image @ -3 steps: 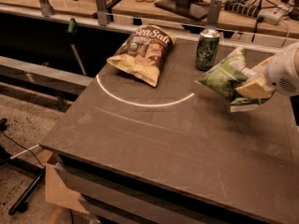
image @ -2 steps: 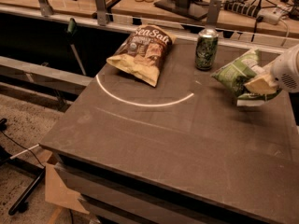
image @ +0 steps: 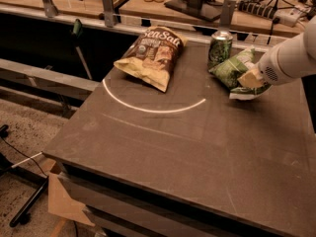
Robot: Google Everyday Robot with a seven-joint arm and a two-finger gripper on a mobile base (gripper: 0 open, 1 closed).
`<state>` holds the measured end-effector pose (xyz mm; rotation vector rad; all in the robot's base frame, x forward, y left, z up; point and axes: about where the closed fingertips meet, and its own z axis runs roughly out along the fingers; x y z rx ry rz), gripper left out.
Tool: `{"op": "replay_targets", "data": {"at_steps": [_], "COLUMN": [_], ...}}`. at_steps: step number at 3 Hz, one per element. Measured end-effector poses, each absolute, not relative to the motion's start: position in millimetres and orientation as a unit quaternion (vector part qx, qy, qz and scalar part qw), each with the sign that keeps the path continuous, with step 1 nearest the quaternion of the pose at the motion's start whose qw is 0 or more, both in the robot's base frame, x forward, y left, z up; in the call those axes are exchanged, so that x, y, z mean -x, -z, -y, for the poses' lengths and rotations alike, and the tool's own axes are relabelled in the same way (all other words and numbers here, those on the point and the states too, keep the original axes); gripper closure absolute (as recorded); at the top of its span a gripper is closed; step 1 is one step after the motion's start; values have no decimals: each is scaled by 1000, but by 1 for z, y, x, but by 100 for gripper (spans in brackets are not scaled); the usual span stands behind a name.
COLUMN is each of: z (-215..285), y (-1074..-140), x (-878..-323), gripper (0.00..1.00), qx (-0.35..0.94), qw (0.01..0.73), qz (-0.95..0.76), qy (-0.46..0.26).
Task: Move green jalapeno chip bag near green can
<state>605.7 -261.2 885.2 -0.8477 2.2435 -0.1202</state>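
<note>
The green jalapeno chip bag (image: 232, 72) is crinkled light green and lies low over the dark table at the far right, its left end just right of and in front of the green can (image: 219, 48). The can stands upright with a silver top. My gripper (image: 249, 79) comes in from the right on a white arm and is opening at the bag's right side, with a tan finger pad (image: 250, 77) pressed on it. The bag's white sealed edge shows under the pad.
A brown "Sea Salt" chip bag (image: 152, 57) lies left of the can. A white arc (image: 148, 108) is marked on the table (image: 163, 147). A metal rail with posts (image: 106, 5) runs behind the table; cables and a monitor stand lie beyond.
My gripper has carried the green bag back and slightly left, closer to the can, and lowered it toward the table.
</note>
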Motion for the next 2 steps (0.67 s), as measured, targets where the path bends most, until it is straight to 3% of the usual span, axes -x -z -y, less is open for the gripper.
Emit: {"op": "replay_targets", "data": {"at_steps": [2], "z": [264], "y": [-864], "x": [-615], "gripper": [36], "qx": [305], "qw": [336], "qz": [-890], "qy": [50]}}
